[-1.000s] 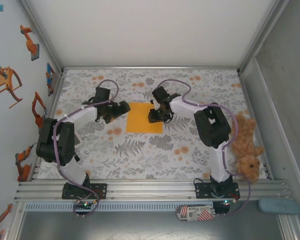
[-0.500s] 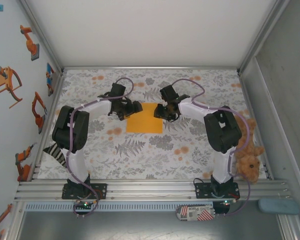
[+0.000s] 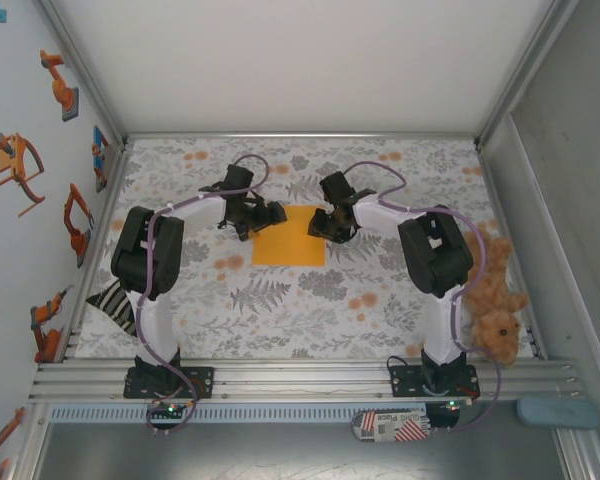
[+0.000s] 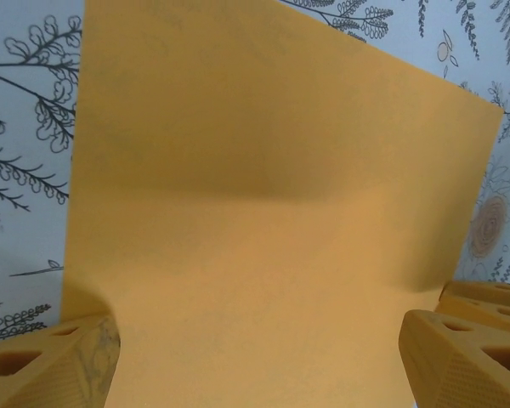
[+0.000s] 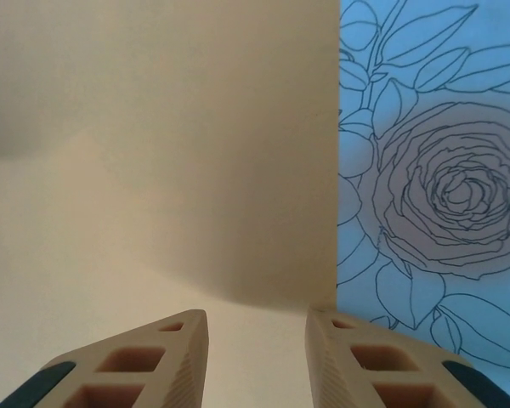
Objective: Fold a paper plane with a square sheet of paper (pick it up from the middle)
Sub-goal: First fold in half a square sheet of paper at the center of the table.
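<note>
Cloth (image 3: 310,300): left hand (image 4: 259,357) agape over paper (image 4: 272,170)

From above, the left gripper (image 3: 267,214) and right gripper (image 3: 322,224) cover the far corners of the square sheet of paper (image 3: 288,245). Both wrist views crop the fingers (image 4: 459,357) at the bottom edge. A striped thing (image 3: 108,303) at the cloth's (image 3: 280,310) left edge sits half behind the left arm (image 3: 145,255), unidentifiable.

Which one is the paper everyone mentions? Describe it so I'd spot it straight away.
Start from the flowered cloth; at its far middle the left arm and right arm reach toward each other. Between their tips lies the sheet, a square. It is plain orange-yellow, unlike the cloth's small orange flower prints and the brown teddy at the right.
</note>
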Tool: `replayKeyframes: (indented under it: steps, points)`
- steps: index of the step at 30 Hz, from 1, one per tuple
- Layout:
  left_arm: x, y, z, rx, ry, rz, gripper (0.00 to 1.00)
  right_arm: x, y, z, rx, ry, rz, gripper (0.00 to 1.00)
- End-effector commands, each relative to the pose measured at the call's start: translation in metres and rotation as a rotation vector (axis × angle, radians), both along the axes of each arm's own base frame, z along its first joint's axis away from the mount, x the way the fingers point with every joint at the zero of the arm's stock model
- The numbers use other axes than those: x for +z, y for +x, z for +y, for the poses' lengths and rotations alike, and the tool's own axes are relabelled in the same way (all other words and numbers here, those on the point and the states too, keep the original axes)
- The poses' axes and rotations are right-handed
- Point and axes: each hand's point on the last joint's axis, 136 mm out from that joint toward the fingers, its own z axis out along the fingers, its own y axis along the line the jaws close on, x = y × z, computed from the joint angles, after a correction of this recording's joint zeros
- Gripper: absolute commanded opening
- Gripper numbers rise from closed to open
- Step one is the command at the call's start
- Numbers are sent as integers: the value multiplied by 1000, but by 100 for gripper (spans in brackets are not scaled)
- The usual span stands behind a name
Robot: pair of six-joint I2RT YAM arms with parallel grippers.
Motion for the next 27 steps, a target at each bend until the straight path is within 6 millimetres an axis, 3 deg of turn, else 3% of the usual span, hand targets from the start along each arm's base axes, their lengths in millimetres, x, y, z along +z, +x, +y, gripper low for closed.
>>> replayKeyframes:
  steps: [1, 8, 20, 22, 27]
  points:
    - [-15, -10, 4, -16, 37, 54, 87, -16, -3, 0, -10, -6, 52, 36]
    - [-23, -14, 9, 1, 55, 77, 89, -26, -9, 0, -2, -3, 82, 36]
    - [-21, -15, 9, 50, 7, 54, 94, -25, -9, 19, 36, 85, 94, 36]
    - [-21, -15, 9, 53, 2, 54, 99, -27, -9, 22, 42, 93, 100, 36]
    - [-17, -15, 8, 52, -12, 31, 96, -31, -10, 33, 63, 91, 109, 35]
